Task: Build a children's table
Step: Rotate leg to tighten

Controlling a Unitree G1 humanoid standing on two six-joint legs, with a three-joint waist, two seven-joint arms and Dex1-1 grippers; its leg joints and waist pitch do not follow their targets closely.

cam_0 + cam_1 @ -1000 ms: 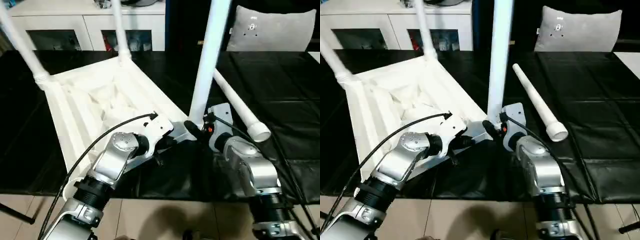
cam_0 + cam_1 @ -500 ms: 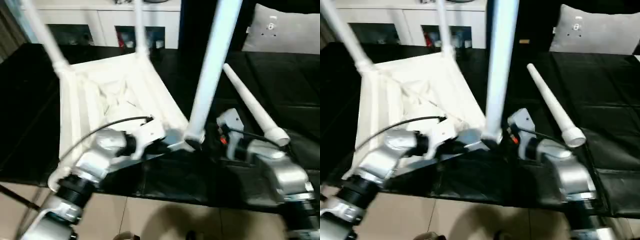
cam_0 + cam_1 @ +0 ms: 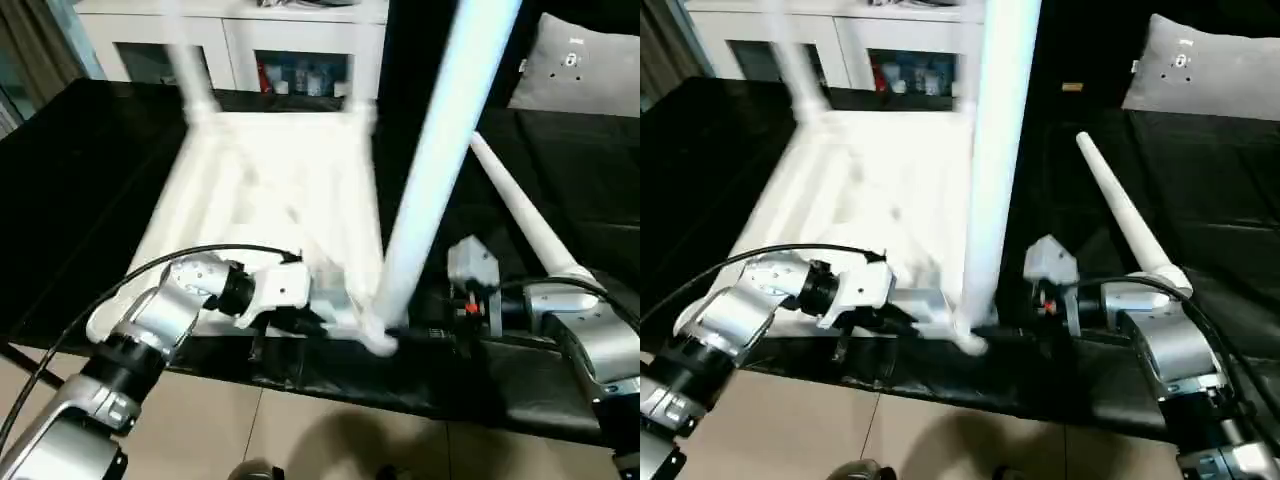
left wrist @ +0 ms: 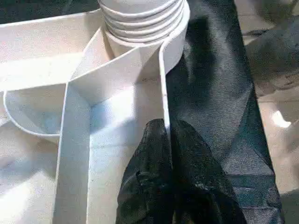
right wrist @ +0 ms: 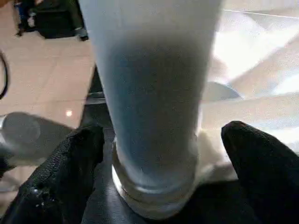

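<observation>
Left pincer [image 4: 169,154] clamps the tabletop [image 3: 270,190] rim; right pincer [image 5: 159,158] stands open around the leg [image 3: 430,190]; steady both before twisting.

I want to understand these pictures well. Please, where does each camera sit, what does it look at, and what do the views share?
Head views: from the head, looking down over both silver forearms at the upturned table top and the loose leg.
Left wrist view: along the left fingers, shut on the top's wall near a corner socket.
Right wrist view: between the open right fingers, facing the standing leg.
Shared: all four views show that standing leg's corner.
</observation>
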